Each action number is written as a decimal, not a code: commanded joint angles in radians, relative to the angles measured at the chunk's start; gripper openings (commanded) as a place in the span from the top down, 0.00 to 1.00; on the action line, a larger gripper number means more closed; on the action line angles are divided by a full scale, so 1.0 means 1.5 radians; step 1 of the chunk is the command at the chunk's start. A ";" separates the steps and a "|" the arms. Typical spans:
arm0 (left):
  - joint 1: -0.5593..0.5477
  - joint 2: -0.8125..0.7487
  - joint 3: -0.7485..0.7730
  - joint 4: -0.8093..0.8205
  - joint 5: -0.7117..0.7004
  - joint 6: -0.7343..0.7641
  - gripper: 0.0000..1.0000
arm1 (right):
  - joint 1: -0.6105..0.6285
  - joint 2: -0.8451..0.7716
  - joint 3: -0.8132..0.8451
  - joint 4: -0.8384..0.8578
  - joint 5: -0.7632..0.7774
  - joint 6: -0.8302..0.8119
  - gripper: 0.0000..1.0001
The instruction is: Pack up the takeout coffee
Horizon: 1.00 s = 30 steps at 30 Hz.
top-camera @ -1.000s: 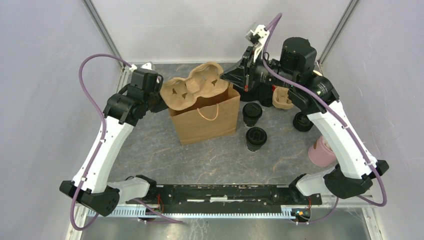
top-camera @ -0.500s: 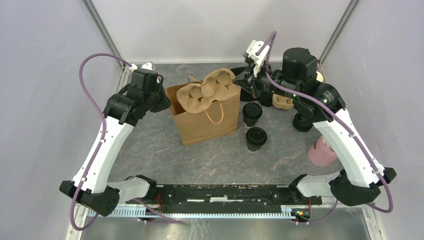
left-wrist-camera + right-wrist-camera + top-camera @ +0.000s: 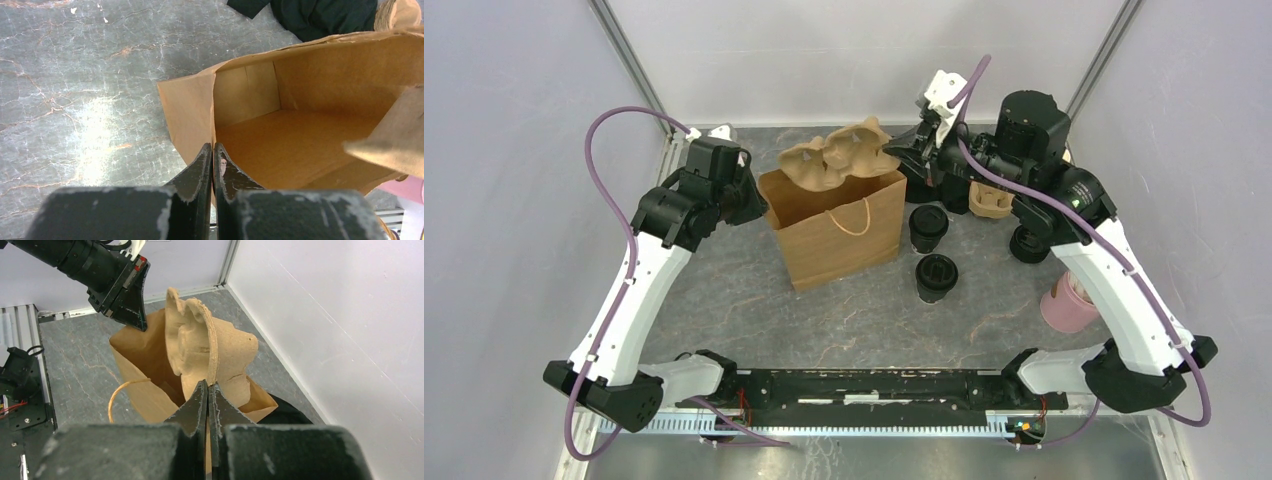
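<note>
The takeout coffee, two black lidded cups (image 3: 927, 228) (image 3: 936, 277), stands on the table just right of the brown paper bag (image 3: 834, 240). My left gripper (image 3: 759, 203) is shut on the bag's left rim (image 3: 213, 146); the bag's inside (image 3: 300, 150) holds nothing. My right gripper (image 3: 904, 155) is shut on the edge of a pulp cup carrier (image 3: 839, 155), which hangs tilted on edge over the bag's mouth. In the right wrist view the carrier (image 3: 200, 347) stands upright above the bag (image 3: 145, 385), pinched at my gripper (image 3: 207, 384).
A second pulp carrier (image 3: 989, 198) and loose black lids (image 3: 1029, 243) lie under my right arm. A pink tub stands at the right. The enclosure walls are close at the back and on both sides.
The right gripper kept the carrier over the bag and tilted it further onto its edge. The left gripper kept its hold on the bag's rim.
</note>
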 commanded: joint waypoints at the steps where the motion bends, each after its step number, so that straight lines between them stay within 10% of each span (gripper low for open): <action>1: 0.001 -0.003 0.008 0.017 0.015 0.039 0.90 | 0.002 -0.024 -0.037 0.072 -0.019 -0.013 1.00; 12: 0.001 -0.015 -0.008 0.023 0.032 0.042 0.90 | 0.026 -0.019 -0.056 -0.042 -0.012 -0.176 1.00; 23: 0.001 -0.017 0.000 0.012 0.071 0.039 0.88 | 0.187 0.113 0.092 -0.111 0.338 0.026 1.00; 30: 0.001 -0.013 0.001 0.009 0.078 0.054 0.88 | 0.186 0.186 0.156 -0.188 0.379 0.225 1.00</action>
